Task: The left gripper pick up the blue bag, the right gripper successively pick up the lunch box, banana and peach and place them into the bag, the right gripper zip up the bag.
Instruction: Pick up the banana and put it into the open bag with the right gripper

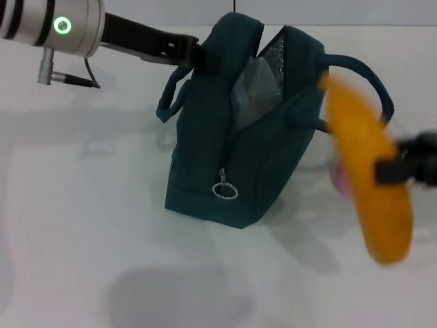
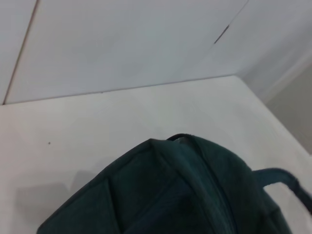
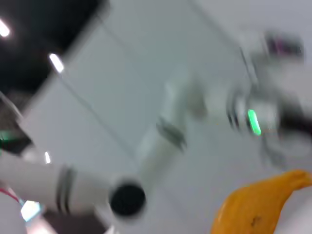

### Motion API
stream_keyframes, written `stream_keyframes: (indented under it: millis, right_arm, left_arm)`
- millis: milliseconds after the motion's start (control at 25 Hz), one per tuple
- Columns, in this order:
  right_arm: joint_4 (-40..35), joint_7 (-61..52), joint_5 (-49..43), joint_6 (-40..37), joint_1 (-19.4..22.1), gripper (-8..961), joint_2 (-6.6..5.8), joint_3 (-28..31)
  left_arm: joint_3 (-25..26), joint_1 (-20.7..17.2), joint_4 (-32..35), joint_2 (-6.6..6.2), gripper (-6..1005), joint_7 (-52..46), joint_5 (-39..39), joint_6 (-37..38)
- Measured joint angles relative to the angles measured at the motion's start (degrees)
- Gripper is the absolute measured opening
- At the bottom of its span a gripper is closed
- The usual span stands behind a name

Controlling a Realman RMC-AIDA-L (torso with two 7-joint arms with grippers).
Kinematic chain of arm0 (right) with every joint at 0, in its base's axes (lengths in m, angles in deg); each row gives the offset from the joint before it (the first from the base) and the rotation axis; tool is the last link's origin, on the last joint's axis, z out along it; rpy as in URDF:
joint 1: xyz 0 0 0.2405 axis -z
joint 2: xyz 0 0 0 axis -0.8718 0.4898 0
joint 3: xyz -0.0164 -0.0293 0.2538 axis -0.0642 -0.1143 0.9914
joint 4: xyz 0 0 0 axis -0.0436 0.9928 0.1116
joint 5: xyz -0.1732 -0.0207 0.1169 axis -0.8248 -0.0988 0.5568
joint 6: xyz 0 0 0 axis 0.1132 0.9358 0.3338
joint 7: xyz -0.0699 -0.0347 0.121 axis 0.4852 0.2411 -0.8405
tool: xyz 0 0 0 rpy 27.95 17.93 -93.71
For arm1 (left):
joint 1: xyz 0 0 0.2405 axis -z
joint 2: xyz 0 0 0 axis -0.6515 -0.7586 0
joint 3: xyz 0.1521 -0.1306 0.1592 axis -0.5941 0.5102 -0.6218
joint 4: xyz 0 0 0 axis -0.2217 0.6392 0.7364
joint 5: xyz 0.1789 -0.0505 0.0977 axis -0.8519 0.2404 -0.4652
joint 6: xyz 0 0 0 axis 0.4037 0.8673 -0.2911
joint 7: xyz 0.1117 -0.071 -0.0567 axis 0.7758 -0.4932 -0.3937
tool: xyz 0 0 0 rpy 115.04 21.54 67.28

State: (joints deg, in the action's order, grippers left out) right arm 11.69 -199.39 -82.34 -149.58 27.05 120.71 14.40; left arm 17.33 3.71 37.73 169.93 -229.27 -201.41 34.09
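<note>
From the upper left the left gripper reaches across the table and is clamped on the top edge of the bag, which stands unzipped, foil lining and clear plastic showing inside. Right of the bag, the right gripper is clamped on the banana, held in the air; something pink shows just behind it.
</note>
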Motion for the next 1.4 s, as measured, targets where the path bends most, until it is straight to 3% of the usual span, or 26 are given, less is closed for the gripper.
stream_keyframes:
  millis: [160, 320, 520, 720, 1000, 1400]
  right_arm:
    - [1.2, 10.8, 12.3, -0.1, 3.9, 448, 1.21, 0.3]
    - [6.9, 27.2, 19.9, -0.2, 4.6, 448, 2.44, -0.2]
    - [19.2, 46.4, 22.8, 0.7, 1.9, 448, 2.62, -2.4]
    - [20.7, 62.1, 24.2, 5.6, 0.2, 447, 2.97, -11.1]
    - [20.8, 71.8, 31.3, 14.3, -0.4, 446, 3.01, -21.1]
    - [20.8, 81.9, 33.7, 19.6, -3.7, 447, 3.02, -25.2]
  left_arm:
    - [0.0, 0.0, 0.0, -0.18, 53, -0.1, 2.6, 0.4]
    - [-0.1, 0.1, 0.0, -0.24, 53, -0.2, 3.3, 0.4]
    - [-0.3, 0.4, 0.0, -0.15, 53, -0.6, 3.5, 0.4]
    - [-0.3, 0.1, 0.0, -0.20, 53, -0.7, 4.4, 0.5]
    - [-0.3, 0.0, -0.3, -0.14, 53, -0.7, 4.4, 0.6]
    - [-0.3, -0.1, -0.4, 0.11, 53, -0.6, 4.4, 0.6]
